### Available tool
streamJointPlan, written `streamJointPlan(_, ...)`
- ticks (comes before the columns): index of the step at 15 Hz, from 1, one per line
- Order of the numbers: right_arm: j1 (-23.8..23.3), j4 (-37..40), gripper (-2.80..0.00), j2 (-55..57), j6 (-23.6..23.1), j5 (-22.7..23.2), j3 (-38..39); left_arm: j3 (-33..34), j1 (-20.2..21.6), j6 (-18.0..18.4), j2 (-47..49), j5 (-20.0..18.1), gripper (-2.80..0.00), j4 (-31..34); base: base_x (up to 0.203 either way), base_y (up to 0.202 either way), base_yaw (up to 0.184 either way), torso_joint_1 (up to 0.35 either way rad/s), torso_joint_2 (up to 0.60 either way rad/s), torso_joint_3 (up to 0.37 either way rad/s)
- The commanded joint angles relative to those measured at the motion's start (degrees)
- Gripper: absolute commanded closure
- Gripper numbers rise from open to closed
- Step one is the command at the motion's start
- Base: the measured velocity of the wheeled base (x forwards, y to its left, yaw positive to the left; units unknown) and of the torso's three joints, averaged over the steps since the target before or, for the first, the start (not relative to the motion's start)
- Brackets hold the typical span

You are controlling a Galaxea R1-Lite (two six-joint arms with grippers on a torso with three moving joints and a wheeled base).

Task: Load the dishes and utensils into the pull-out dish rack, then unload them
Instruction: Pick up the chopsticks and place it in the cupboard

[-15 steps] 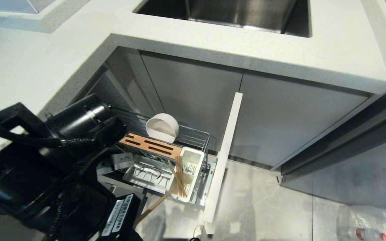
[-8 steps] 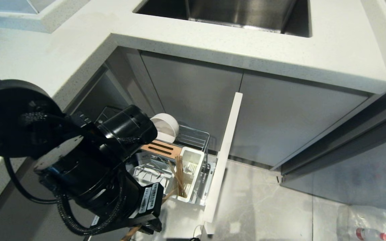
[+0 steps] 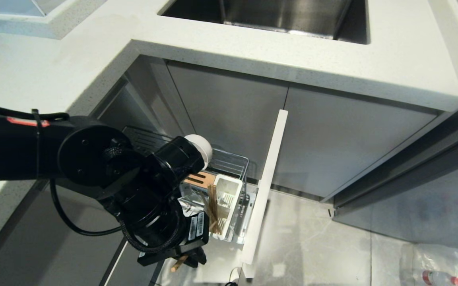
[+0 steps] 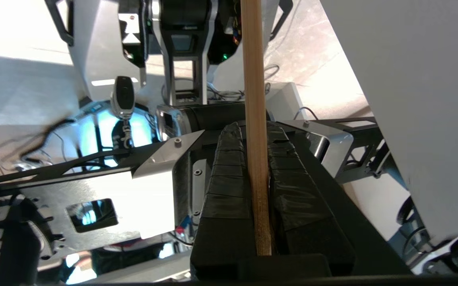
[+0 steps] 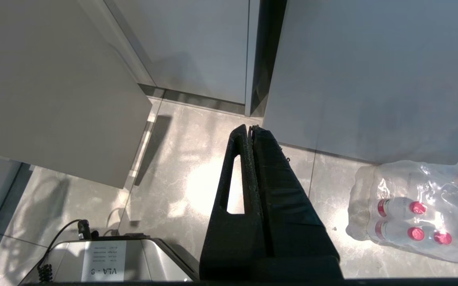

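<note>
The pull-out dish rack (image 3: 233,161) stands drawn out below the counter, its pale drawer front (image 3: 266,178) on edge. A cream-white bowl (image 3: 202,145) leans at the back of it, half hidden by my left arm. Light-brown chopsticks (image 3: 213,206) stand in the white cutlery box (image 3: 229,192) beside the brown slotted strip (image 3: 199,178). My left gripper (image 4: 253,129) is shut on one wooden chopstick (image 4: 253,79), held low at the rack's near side; a short end of that chopstick (image 3: 179,263) pokes out below the gripper. My right gripper (image 5: 251,129) hangs shut and empty over the floor.
A white stone counter (image 3: 253,51) with a steel sink (image 3: 276,16) overhangs the grey cabinet doors (image 3: 229,107). A shrink-wrapped pack of water bottles (image 5: 420,210) lies on the floor at the right. My own base (image 5: 105,258) is below the right arm.
My left arm has swung to the right and down over the rack, carrying the held chopstick with it. It now covers most of the tray and strip. The right arm has kept still.
</note>
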Motion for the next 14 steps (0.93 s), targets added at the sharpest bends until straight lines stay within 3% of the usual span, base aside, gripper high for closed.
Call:
streamJointPlan(1, 0.06, -0.02, 0.00, 0.05, 0.01, 0.00, 0.09, 0.12, 0.89, -0.27, 1.90, -0.42, 0.00, -0.41, 0.000, 0.000, 0.000, 0.000, 0.00, 0.000)
streamJointPlan(14, -0.01, 0.04, 0.00, 0.05, 0.01, 0.00, 0.09, 0.07, 2.41, -0.27, 8.42, -0.55, 0.00, -6.92, 0.000, 0.000, 0.000, 0.000, 0.00, 0.000)
